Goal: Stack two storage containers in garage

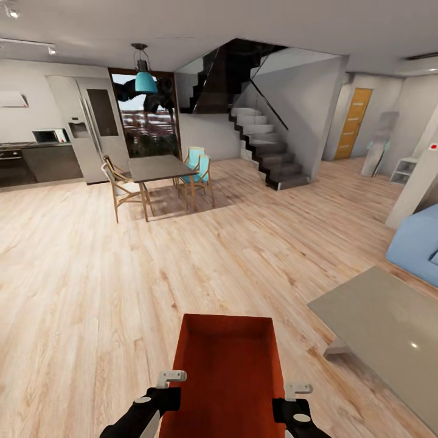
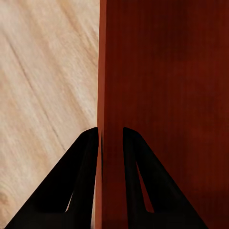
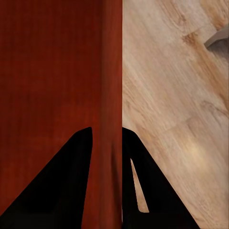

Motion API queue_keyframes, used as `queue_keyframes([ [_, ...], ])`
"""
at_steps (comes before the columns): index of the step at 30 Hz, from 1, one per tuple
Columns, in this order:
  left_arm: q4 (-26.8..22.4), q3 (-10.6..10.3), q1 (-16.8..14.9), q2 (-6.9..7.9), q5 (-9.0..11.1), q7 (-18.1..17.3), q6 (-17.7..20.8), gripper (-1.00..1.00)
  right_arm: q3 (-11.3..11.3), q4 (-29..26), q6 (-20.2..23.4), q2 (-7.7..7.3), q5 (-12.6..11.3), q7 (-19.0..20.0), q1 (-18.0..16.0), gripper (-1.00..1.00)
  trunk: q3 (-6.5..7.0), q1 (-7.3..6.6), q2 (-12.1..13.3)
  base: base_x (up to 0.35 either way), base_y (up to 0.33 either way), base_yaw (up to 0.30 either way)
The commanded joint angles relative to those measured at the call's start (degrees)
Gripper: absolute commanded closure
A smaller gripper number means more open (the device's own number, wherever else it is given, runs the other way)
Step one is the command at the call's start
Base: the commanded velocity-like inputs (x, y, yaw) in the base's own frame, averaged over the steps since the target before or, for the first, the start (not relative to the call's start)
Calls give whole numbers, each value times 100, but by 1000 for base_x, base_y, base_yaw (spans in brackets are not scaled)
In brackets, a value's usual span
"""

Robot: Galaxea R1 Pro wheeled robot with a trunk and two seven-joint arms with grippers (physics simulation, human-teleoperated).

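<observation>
Both grippers, left gripper (image 2: pixel 110 138) and right gripper (image 3: pixel 107 138), pinch the side walls of one orange-red container (image 1: pixel 226 371), held above the wood floor (image 1: pixel 91 292).

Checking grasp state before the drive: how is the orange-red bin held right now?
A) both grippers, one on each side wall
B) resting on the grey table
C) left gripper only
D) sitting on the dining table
A: each wrist view shows fingers astride a wall of the storage container, left gripper and right gripper.
</observation>
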Motion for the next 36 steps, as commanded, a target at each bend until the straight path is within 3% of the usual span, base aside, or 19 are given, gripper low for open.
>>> queue_keyframes([
  [1,-25,41,-5,10,-86,94,37,100,18,22,-13,-76,-70,-50,-5,100,-9,3,-9,74,0,19],
  [36,-23,41,-5,17,-79,88,38,100,19,22,-18,-76,-70,-57,-5,100,-9,3,-9,311,0,1],
])
